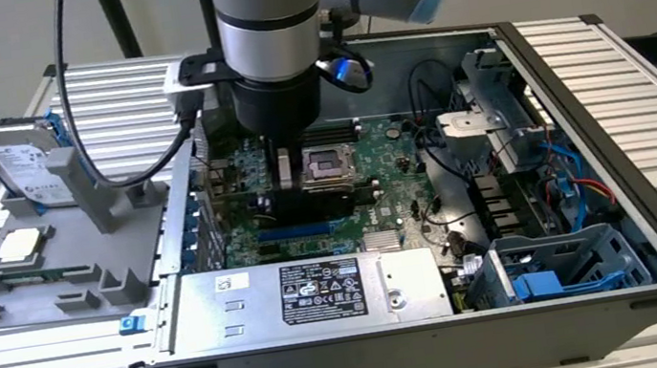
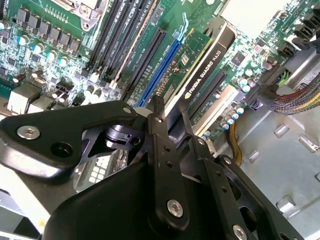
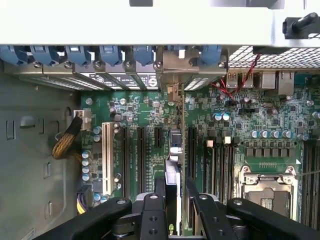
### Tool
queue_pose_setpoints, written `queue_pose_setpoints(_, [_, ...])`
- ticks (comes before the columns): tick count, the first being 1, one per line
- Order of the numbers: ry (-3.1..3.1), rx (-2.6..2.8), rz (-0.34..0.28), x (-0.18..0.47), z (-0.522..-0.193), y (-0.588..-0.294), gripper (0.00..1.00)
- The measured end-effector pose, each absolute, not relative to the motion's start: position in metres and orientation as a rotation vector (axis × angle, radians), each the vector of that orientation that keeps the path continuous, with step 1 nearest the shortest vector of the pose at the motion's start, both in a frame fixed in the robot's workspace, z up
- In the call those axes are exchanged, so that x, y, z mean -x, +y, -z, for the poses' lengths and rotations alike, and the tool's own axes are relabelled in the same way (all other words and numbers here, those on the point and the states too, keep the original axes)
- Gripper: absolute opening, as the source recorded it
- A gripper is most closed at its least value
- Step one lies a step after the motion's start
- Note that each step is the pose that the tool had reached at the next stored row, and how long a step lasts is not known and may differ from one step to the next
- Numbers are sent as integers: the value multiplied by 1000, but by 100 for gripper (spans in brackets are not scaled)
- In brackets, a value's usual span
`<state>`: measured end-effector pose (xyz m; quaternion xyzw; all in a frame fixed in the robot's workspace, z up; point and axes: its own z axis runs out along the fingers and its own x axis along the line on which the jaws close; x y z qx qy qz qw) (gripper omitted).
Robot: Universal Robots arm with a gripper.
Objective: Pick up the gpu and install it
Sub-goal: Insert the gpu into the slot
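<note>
The arm reaches straight down into the open case [image 1: 640,198], and its gripper [image 3: 172,200] pinches the gpu [image 2: 202,62] on edge between both fingers [image 3: 150,210], so the card stands upright with its connector edge turned toward the board [image 3: 235,115]. In the second wrist view the gpu's black shroud and a strip of its green circuit side run away from the fingers, lying along the blue slot [image 2: 160,67]; the card looks to be over or in that slot, though whether it is fully seated cannot be told. In the first wrist view the gpu shows as a thin edge between the fingers, pointing toward the case's rear wall, where a silver bracket [image 3: 177,60] sits among the blue clips [image 3: 110,52]; holding it this way lines the card's end up with the rear opening. Gripping it near the middle and from above keeps the fingers clear of the neighbouring black slots [image 3: 141,150] and the cpu socket [image 3: 267,187]. In the exterior view, a grey fixture [image 1: 44,272] stands outside the case on the exterior view's left, with a hard drive [image 1: 23,164] upright in it and a memory stick [image 1: 33,279] lying in its groove.
</note>
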<state>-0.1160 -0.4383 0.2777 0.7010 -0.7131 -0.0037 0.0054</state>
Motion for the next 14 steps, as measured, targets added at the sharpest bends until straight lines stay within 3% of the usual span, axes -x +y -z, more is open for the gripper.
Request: queue_pose_setpoints(14, [-2233, -2195, 12, 118, -268, -437, 0])
